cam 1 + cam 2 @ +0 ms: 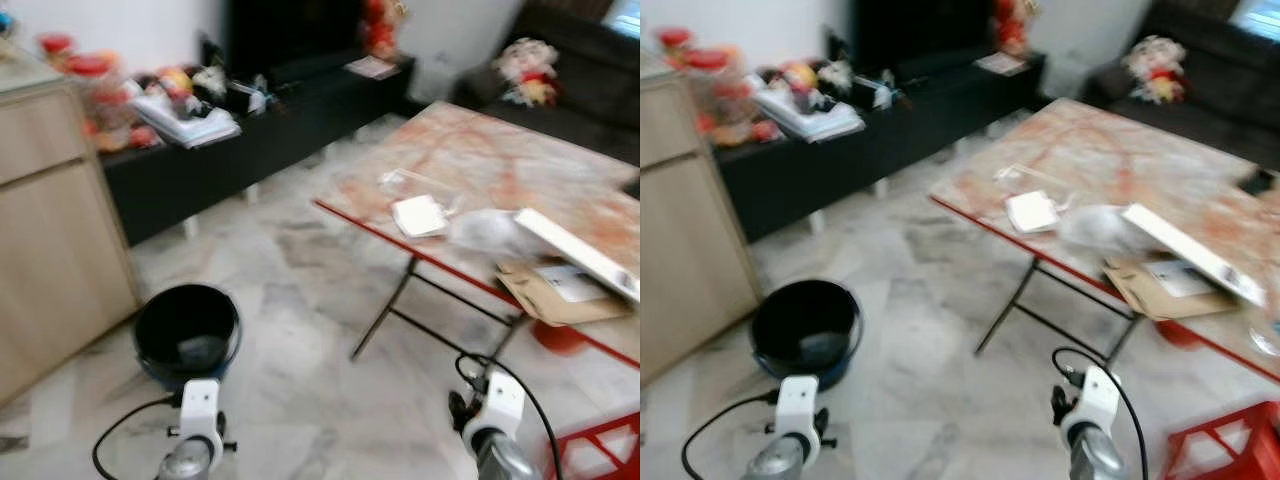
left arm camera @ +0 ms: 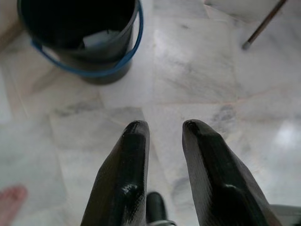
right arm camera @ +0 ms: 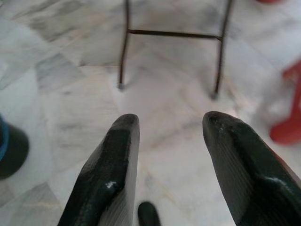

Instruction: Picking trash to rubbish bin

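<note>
We see the trash lying on the folding table (image 1: 560, 170), whose top is marbled in pink and orange with a red edge: a crumpled clear plastic bag (image 1: 485, 232) near the table's front edge, a flat white packet (image 1: 419, 215) just beside it on the side toward the bin, a clear wrapper (image 1: 405, 181) a little further back, and a torn brown cardboard envelope (image 1: 555, 292) overhanging the front edge, partly under a long white box (image 1: 578, 253). The rubbish bin (image 1: 187, 333), a black bucket with a blue handle, stands on the pale marble floor (image 1: 290, 300) well apart from the table, near a light wooden cabinet (image 1: 50, 240); something pale lies at its bottom. Our left gripper (image 2: 162, 129) hangs over the floor near the bin, fingers spread and holding nothing. Our right gripper (image 3: 171, 125) hangs before the table's dark metal legs (image 3: 124, 44), fingers wide apart and empty. Left of the table, a low black bench (image 1: 250, 130) carries toys and papers.
</note>
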Robot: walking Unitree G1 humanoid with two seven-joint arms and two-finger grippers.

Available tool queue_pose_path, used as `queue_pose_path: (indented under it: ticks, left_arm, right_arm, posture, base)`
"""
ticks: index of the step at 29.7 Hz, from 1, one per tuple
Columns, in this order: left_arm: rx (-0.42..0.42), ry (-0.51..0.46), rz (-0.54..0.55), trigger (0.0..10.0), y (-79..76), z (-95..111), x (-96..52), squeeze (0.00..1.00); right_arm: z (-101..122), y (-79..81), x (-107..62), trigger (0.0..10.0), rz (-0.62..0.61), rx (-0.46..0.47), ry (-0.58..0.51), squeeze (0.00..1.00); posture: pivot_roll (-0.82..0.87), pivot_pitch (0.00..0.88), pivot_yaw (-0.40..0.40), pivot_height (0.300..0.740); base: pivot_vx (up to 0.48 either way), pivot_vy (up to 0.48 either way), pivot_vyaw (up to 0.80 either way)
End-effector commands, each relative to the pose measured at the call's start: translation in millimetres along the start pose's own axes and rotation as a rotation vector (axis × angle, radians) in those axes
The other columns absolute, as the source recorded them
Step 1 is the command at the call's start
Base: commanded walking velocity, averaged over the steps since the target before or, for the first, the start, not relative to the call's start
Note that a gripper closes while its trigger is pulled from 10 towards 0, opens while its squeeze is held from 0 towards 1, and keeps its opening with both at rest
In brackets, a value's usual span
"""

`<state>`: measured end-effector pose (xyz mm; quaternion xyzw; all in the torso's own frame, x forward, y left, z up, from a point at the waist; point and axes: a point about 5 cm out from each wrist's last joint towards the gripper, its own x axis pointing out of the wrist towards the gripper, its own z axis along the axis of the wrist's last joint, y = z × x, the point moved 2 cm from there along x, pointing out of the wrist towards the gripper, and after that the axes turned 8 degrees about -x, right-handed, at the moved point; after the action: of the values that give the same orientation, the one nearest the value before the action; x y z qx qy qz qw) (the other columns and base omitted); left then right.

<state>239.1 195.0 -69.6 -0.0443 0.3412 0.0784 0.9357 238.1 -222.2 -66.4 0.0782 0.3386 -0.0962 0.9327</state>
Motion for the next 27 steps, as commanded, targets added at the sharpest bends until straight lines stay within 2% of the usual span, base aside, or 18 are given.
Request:
queue_pose_path:
  ticks: [1,10,24,27]
  left_arm:
    - [-0.013,0.003,-0.025,10.0,-11.8,1.1,1.1,0.00]
    - [0.002,-0.001,-0.030,10.0,-14.1,6.8,3.2,0.00]
    - [0.041,0.008,-0.040,10.0,-17.3,4.4,2.8,0.00]
    - [0.069,0.012,-0.035,10.0,-17.1,4.0,2.8,0.00]
  right_arm:
    - [-1.1,-6.3,-0.9,10.0,-0.021,0.005,0.009,0.00]
    - [-2.2,-5.0,-0.8,10.0,-0.018,-0.003,0.016,0.00]
    - [-2.5,-4.4,-0.8,10.0,-0.016,-0.004,0.017,0.00]
    - [-1.8,-4.7,-0.9,10.0,-0.021,-0.003,0.009,0.00]
  posture:
    - [0.00,0.010,-0.100,0.740]
    - [0.00,0.011,-0.100,0.740]
    - [0.00,0.014,-0.102,0.740]
    - [0.00,0.015,-0.101,0.740]
  base:
    - [0.000,0.000,-0.80]
    - [0.000,0.000,-0.80]
    - [0.000,0.000,-0.80]
    - [0.000,0.000,-0.19]
